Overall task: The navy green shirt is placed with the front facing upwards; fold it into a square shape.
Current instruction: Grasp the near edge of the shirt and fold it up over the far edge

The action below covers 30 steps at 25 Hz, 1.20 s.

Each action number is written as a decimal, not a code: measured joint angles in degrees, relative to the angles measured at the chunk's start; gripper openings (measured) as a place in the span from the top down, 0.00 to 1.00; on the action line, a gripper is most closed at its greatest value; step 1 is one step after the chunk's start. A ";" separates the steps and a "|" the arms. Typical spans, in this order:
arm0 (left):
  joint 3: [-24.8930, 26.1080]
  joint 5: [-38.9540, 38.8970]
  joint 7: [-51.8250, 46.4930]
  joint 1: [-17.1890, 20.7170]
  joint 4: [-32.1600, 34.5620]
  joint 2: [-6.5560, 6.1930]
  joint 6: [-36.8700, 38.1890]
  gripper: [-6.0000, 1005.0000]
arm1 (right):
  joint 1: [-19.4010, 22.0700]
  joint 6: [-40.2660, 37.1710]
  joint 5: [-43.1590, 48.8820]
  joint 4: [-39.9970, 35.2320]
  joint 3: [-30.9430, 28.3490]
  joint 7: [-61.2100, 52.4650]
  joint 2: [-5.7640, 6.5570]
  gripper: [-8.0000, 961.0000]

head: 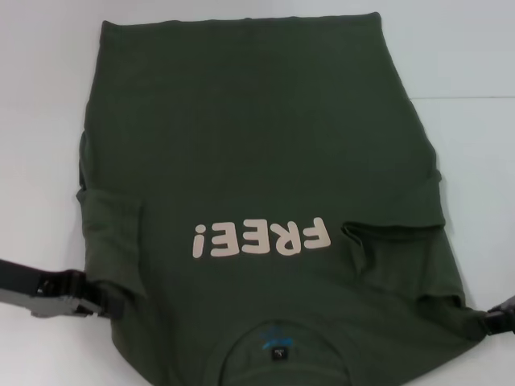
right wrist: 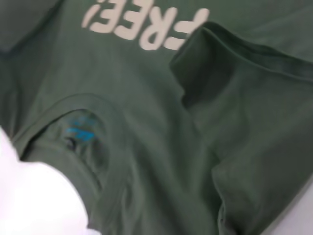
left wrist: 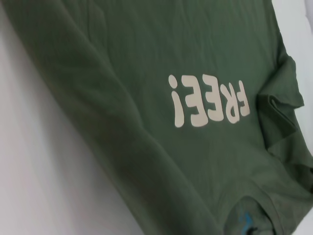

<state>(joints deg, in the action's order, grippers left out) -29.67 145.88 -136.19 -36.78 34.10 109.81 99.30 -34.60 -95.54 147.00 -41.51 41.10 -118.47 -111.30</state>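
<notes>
One navy green shirt (head: 257, 169) lies front-up on the white table (head: 467, 64), collar at 6 o'clock and cut off, both sleeves folded inward. Two grippers: the left gripper (head: 109, 299) at 8 o'clock and the right gripper (head: 492, 320) at 4 o'clock meet the shirt's edges; the right one grips the cloth, but whether the left one does cannot be made out.

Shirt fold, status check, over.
Left gripper at the shirt's near left edge, right gripper at its near right edge. Navy green shirt face-up on the table, both sleeves folded in. Nothing obstructing.
</notes>
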 joint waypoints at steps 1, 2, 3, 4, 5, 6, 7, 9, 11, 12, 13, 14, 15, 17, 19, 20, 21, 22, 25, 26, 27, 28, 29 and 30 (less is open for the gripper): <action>-0.04 0.13 0.20 0.24 0.13 -0.02 0.78 0.93 | 0.17 -0.85 0.07 -0.01 -0.36 1.11 0.09 0.91; -0.14 0.27 0.43 0.51 0.22 -0.02 1.60 0.93 | 0.32 -1.59 0.16 -0.01 -0.50 2.00 0.15 0.91; -0.24 0.40 0.62 0.70 0.24 -0.02 2.30 0.93 | 0.53 -2.42 0.21 -0.02 -0.53 2.96 0.25 0.91; -0.32 0.57 0.83 0.85 0.26 -0.03 3.03 0.93 | 0.73 -3.34 0.25 -0.03 -0.50 3.99 0.36 0.91; -0.41 0.79 1.06 1.02 0.26 -0.03 3.90 0.93 | 1.00 -4.39 0.29 -0.04 -0.36 5.20 0.48 0.91; -0.58 0.99 1.24 1.18 0.26 -0.04 4.68 0.93 | 1.18 -5.20 0.36 -0.04 -0.23 6.12 0.57 0.91; -0.79 1.17 1.37 1.34 0.26 -0.04 5.29 0.93 | 1.37 -6.11 0.52 -0.05 -0.11 7.30 0.66 0.91; -1.22 1.31 1.43 1.52 0.27 -0.04 5.78 0.93 | 1.63 -7.21 0.99 -0.06 -0.06 8.75 0.83 0.91; -2.47 2.21 1.57 2.00 0.60 0.01 6.98 0.93 | 1.87 -7.79 1.65 -0.06 -0.11 9.63 1.07 0.91; -2.57 2.46 1.57 2.11 0.79 0.07 7.14 0.93 | 1.97 -7.90 1.98 -0.07 -0.25 9.90 1.22 0.91; -2.67 2.67 1.57 2.20 0.99 0.15 7.20 0.93 | 2.00 -7.86 2.15 -0.07 -0.41 10.02 1.32 0.91; -2.72 2.72 1.57 2.25 1.13 0.20 7.07 0.93 | 2.02 -7.70 2.27 -0.07 -0.61 10.08 1.40 0.91; -2.73 2.72 1.57 2.25 1.23 0.19 6.88 0.93 | 2.01 -7.47 2.30 -0.07 -0.80 10.11 1.46 0.91; -2.85 3.25 0.99 2.16 1.63 0.07 6.23 0.93 | 1.90 -7.01 2.33 -0.07 -0.95 9.98 1.42 0.91; -2.93 4.51 -0.52 1.94 2.42 -0.11 5.73 0.93 | 1.72 -6.71 2.33 -0.07 -0.95 9.79 1.23 0.91; -2.93 5.18 -1.53 1.87 2.92 -0.18 5.43 0.93 | 1.64 -6.62 2.33 -0.06 -0.95 9.76 1.16 0.91; -2.86 6.06 -2.83 1.82 3.56 -0.28 5.06 0.93 | 1.61 -6.52 2.33 -0.06 -0.95 9.76 1.10 0.91; -2.85 6.47 -3.77 1.79 3.89 -0.37 4.81 0.93 | 1.56 -6.40 2.33 -0.07 -0.96 9.77 1.03 0.91; -2.91 7.49 -6.82 1.70 5.00 -0.58 4.27 0.93 | 1.47 -6.22 2.30 -0.06 -0.98 9.91 0.91 0.91; -2.94 7.76 -7.52 1.67 5.32 -0.60 4.16 0.91 | 1.44 -6.22 2.26 -0.06 -0.99 10.00 0.87 0.91; -2.95 8.14 -8.20 1.64 5.67 -0.60 3.98 0.89 | 1.41 -6.22 2.20 -0.06 -0.99 10.06 0.84 0.91; -2.95 8.62 -8.84 1.56 5.95 -0.61 3.70 0.87 | 1.36 -6.22 2.11 -0.06 -0.99 10.12 0.81 0.91; -2.95 9.12 -9.44 1.43 6.14 -0.61 3.34 0.85 | 1.33 -6.22 2.06 -0.06 -0.99 10.15 0.80 0.91; -3.00 9.71 -9.93 1.30 6.18 -0.61 2.83 0.83 | 1.30 -6.22 2.04 -0.06 -0.99 10.17 0.80 0.91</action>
<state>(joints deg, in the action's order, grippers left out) -32.67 155.59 -146.12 -35.48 40.29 109.20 102.13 -33.30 -101.76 149.04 -41.57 40.11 -108.30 -110.50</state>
